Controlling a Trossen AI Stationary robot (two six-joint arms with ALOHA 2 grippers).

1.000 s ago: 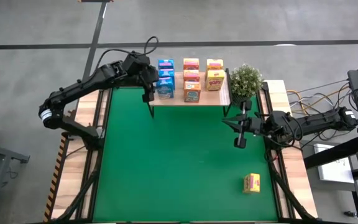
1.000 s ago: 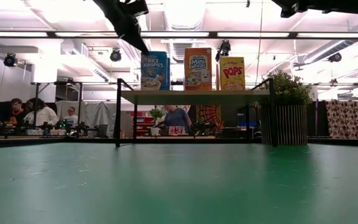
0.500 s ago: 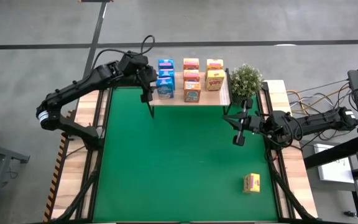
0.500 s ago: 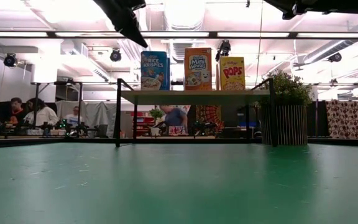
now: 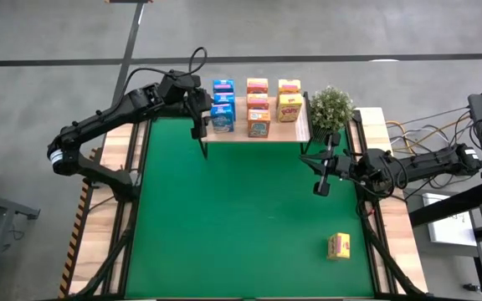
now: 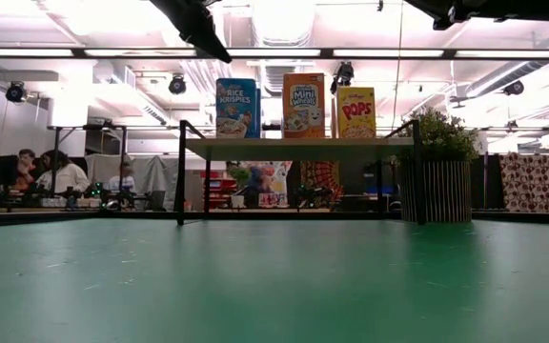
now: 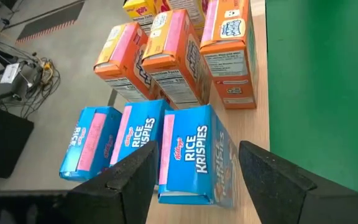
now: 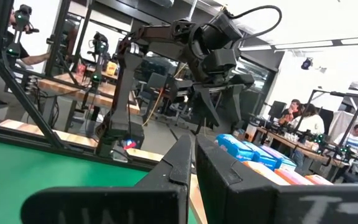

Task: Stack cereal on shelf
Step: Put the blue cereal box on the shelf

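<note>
The shelf (image 5: 258, 134) stands at the far edge of the mat on thin black legs. Cereal boxes stand upright on it in rows: three blue (image 5: 223, 104) (image 7: 191, 155), three orange (image 5: 258, 109) (image 7: 166, 56) and two yellow (image 5: 289, 100). One more yellow box (image 5: 339, 245) lies on the mat at the near right. My left gripper (image 5: 197, 117) (image 7: 196, 152) hovers open above the shelf's left end, over the nearest blue box, touching nothing. My right gripper (image 5: 323, 180) (image 8: 191, 158) hangs shut and empty over the mat's right side.
A green potted plant (image 5: 330, 109) stands at the shelf's right end. The green mat (image 5: 241, 217) lies open between the shelf and the near edge. People sit at benches in the room behind (image 6: 55, 171).
My left gripper has risen a little over the blue boxes, staying open. The boxes have kept still.
</note>
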